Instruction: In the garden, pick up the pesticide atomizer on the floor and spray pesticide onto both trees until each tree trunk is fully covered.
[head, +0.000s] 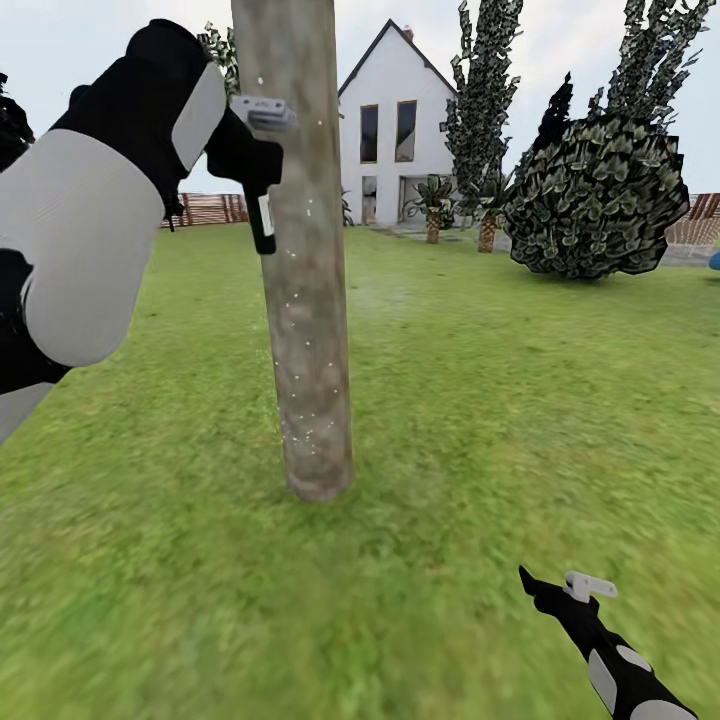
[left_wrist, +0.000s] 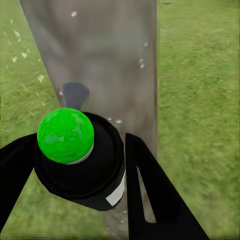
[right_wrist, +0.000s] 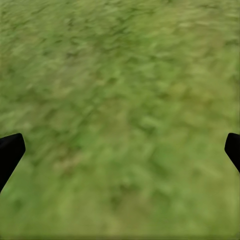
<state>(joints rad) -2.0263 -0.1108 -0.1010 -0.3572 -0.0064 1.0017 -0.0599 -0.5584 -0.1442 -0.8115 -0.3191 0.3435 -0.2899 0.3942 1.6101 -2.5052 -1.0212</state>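
A tree trunk (head: 303, 280), grey-brown and mottled, rises from the grass right in front of me and carries small white specks. My left gripper (head: 258, 195) is raised beside its upper part, just to its left. In the left wrist view the left gripper (left_wrist: 82, 175) is shut on the pesticide atomizer (left_wrist: 80, 160), a small black body with a round green top, held close to the tree trunk (left_wrist: 110, 65). Low at the right, my right gripper (head: 545, 585) hangs over bare grass. Its fingertips (right_wrist: 10, 152) stand wide apart with nothing between them.
Green lawn (head: 520, 400) spreads all around the trunk. A white house (head: 395, 125) stands far back, with dark narrow trees (head: 485, 100), a large round dark bush (head: 600, 200), small palm-like plants (head: 435, 205) and a brown slatted fence (head: 205, 208).
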